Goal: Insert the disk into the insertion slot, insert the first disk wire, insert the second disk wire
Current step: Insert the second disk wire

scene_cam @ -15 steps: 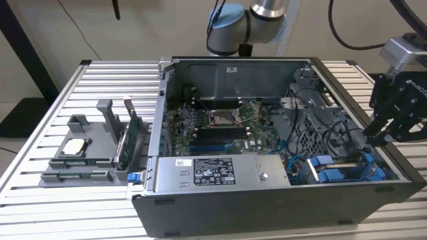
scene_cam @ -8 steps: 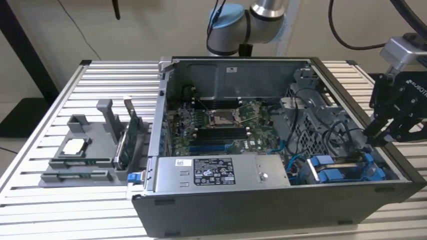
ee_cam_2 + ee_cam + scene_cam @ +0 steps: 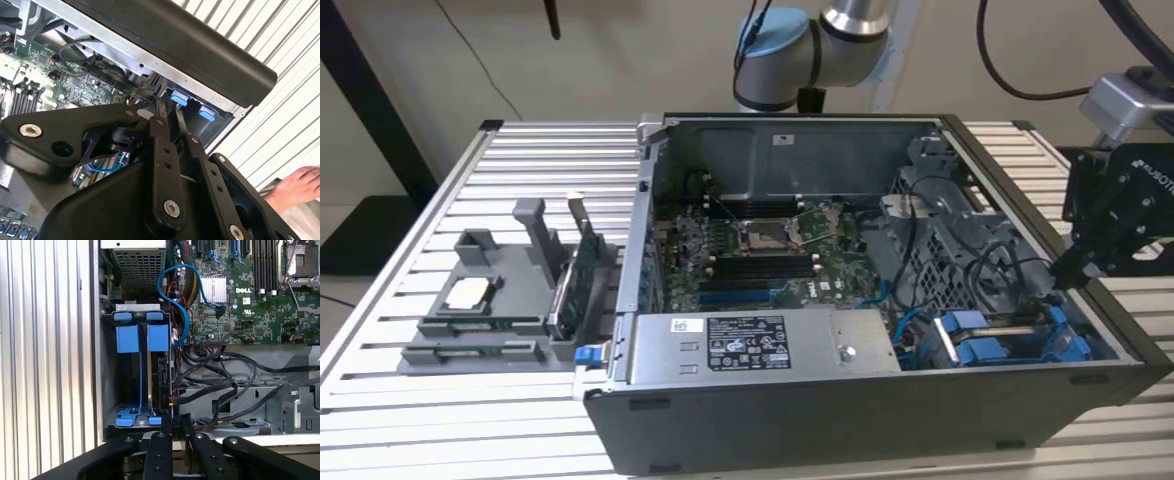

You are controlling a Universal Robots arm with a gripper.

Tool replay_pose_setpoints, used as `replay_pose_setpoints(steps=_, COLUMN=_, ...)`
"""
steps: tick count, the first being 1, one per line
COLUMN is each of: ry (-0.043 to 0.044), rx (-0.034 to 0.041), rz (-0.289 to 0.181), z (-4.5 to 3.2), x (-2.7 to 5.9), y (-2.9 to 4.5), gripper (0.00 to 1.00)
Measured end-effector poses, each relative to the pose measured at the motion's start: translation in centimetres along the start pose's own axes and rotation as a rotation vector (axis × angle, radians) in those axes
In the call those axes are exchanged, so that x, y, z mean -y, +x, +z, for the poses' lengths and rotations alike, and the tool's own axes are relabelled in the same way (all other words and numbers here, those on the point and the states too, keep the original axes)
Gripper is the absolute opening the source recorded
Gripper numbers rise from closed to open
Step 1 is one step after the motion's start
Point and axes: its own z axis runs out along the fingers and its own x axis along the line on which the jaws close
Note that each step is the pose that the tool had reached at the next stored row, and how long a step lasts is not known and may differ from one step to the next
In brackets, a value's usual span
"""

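Hovering at the case's [image 3: 854, 440] four-o'clock corner, the gripper [image 3: 1062, 275] is pinching its fingers [image 3: 165, 429] narrow, seemingly empty; the disk [image 3: 162, 374] is sitting in the insertion slot [image 3: 107, 370], one black wire [image 3: 190, 395] apparently connected.

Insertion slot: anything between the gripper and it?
Nothing visible. In the first wrist view the gripper sits right at the end of the insertion slot. Black cables reach the bay's side by the gripper, and a blue cable loops beside its far end.

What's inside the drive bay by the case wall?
In the first wrist view the insertion slot holds two blue carriers edge-on, with a dark slab by the inner one, likely the disk. The pincer covers its near end; wire seating cannot be told.
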Motion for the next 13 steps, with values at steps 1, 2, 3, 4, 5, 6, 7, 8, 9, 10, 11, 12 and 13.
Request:
replay_pose_setpoints(steps=1, ry=0.0000, rx=0.0000, rz=0.000, z=0.00, x=0.00, y=0.00, gripper=0.21)
replay_pose_setpoints(steps=2, ry=0.0000, rx=0.0000, rz=0.000, z=0.00, x=0.00, y=0.00, gripper=0.16)
replay_pose_setpoints(steps=3, ry=0.0000, rx=-0.0001, rz=0.000, z=0.00, x=0.00, y=0.00, gripper=0.16)
replay_pose_setpoints(steps=4, ry=0.0000, rx=0.0000, rz=0.000, z=0.00, x=0.00, y=0.00, gripper=0.16)
replay_pose_setpoints(steps=5, ry=0.0000, rx=0.0000, rz=0.000, z=0.00, x=0.00, y=0.00, gripper=0.16)
replay_pose_setpoints(steps=6, ry=0.0000, rx=0.0000, rz=0.000, z=0.00, x=0.00, y=0.00, gripper=0.16)
replay_pose_setpoints(steps=7, ry=0.0000, rx=0.0000, rz=0.000, z=0.00, x=0.00, y=0.00, gripper=0.16)
replay_pose_setpoints(steps=8, ry=0.0000, rx=0.0001, rz=0.000, z=0.00, x=0.00, y=0.00, gripper=0.16)
replay_pose_setpoints(steps=9, ry=0.0000, rx=0.0000, rz=0.000, z=0.00, x=0.00, y=0.00, gripper=0.16)
replay_pose_setpoints(steps=10, ry=0.0000, rx=0.0001, rz=0.000, z=0.00, x=0.00, y=0.00, gripper=0.16)
replay_pose_setpoints(steps=11, ry=0.0000, rx=0.0001, rz=0.000, z=0.00, x=0.00, y=0.00, gripper=0.16)
replay_pose_setpoints(steps=12, ry=0.0000, rx=0.0000, rz=0.000, z=0.00, x=0.00, y=0.00, gripper=0.16)
replay_pose_setpoints(steps=13, ry=0.0000, rx=0.0000, rz=0.000, z=0.00, x=0.00, y=0.00, gripper=0.16)
